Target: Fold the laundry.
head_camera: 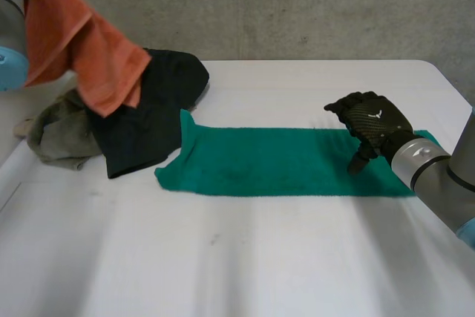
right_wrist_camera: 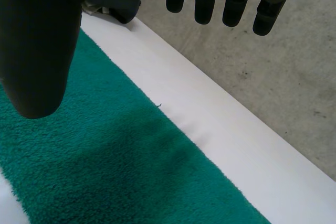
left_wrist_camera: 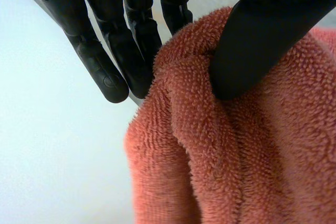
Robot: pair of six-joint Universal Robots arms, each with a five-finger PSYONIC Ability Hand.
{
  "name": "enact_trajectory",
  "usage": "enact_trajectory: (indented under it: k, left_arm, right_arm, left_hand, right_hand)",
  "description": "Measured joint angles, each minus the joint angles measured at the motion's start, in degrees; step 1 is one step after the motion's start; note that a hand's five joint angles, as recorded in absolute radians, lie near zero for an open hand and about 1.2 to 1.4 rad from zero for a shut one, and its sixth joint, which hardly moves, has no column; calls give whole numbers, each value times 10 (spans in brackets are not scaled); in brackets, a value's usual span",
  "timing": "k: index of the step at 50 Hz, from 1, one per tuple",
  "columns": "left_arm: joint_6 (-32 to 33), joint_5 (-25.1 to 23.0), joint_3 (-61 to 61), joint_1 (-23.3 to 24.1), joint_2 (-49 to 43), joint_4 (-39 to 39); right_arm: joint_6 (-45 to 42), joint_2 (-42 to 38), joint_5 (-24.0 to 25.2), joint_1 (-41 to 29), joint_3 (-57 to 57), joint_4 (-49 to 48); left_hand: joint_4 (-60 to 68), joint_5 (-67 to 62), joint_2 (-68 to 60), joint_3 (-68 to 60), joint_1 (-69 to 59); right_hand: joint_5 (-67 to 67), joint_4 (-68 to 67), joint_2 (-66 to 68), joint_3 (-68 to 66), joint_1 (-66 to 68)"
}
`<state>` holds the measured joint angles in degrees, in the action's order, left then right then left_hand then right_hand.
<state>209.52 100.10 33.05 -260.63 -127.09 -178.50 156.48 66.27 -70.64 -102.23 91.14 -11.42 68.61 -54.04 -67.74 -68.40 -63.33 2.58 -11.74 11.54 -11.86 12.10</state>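
Head view: the left arm [head_camera: 10,27] is raised at the far left corner, and an orange towel [head_camera: 82,46] hangs from it. The towel's lower edge hangs in front of a crumpled black cloth [head_camera: 159,105], which lies beside a grey cloth [head_camera: 58,137] on the white desk [head_camera: 223,257]. A green towel [head_camera: 274,162] lies flat as a long strip across the middle of the desk, one end near the black cloth. The right hand [head_camera: 373,122] is above the other end with one digit pointing down at the towel; whether it touches I cannot tell.

Left wrist view: the left hand [left_wrist_camera: 113,45] grasps the orange towel, a ridge of the pile pinched between the thumb [left_wrist_camera: 257,40] and the fingers, and the rest hangs below the palm. The pale desk shows beside it.

Right wrist view: the right hand is released, its fingers [right_wrist_camera: 205,1] straight and apart from the thumb [right_wrist_camera: 37,45], holding nothing. Beneath it the green towel runs along the desk's edge, with the black cloth beyond the thumb and concrete floor [right_wrist_camera: 262,61] past the desk.
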Motion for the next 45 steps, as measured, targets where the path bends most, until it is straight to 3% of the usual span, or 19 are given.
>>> enact_trajectory:
  k: [9, 14, 15, 19, 27, 33, 37, 39, 40, 41, 45]
  left_arm:
    - [-6, -62, -29, 2, -116, 50]
    - [-3, -87, -20, 13, -167, 57]
    - [-3, -91, -16, 16, -171, 58]
    - [1, -119, 1, 28, -175, 60]
    - [44, -212, 16, 58, -187, 85]
    - [90, -214, -29, 69, -238, 97]
    - [115, -178, -85, 70, -286, 100]
    - [127, -147, -119, 68, -311, 98]
    - [132, -132, -131, 66, -319, 95]
    - [139, -110, -146, 62, -330, 90]
    - [173, -33, -184, 45, -357, 61]
  right_arm:
    - [-10, -11, -1, -5, 0, 0]
    - [-15, -18, -2, -6, -1, 0]
    - [-15, -19, -2, -5, -1, 0]
    - [-16, -22, -3, -4, 0, 0]
    - [-17, -27, -3, 0, 1, 0]
    - [-17, -31, -3, 2, 1, -1]
    - [-18, -34, -3, 2, 2, -1]
    - [-18, -35, -4, 2, 3, -1]
    - [-18, -35, -4, 2, 3, -1]
    - [-18, -35, -4, 2, 3, -1]
    - [-20, -35, -4, 2, 4, -2]
  left_hand:
    - [-22, 7, 25, 21, 11]
    - [-491, 455, 487, 489, 498]
    - [-550, 503, 540, 542, 523]
    - [-572, 513, 561, 565, 523]
    - [-572, 513, 561, 565, 523]
    - [-572, 513, 561, 565, 523]
    - [-383, 335, 375, 381, 300]
    - [-121, 88, 118, 136, 50]
    - [-121, 88, 118, 136, 50]
    - [-24, 5, 26, 51, 2]
    - [-6, -1, 5, 31, 2]
  right_hand:
    - [0, 0, 0, 0, 0]
    - [0, 0, 0, 0, 0]
    - [0, 0, 0, 0, 0]
    - [0, 0, 0, 0, 0]
    - [0, 0, 0, 0, 0]
    - [0, 0, 0, 0, 0]
    - [0, 0, 0, 0, 0]
    - [0, 0, 0, 0, 0]
    - [0, 0, 0, 0, 0]
    - [0, 0, 0, 0, 0]
    - [0, 0, 0, 0, 0]
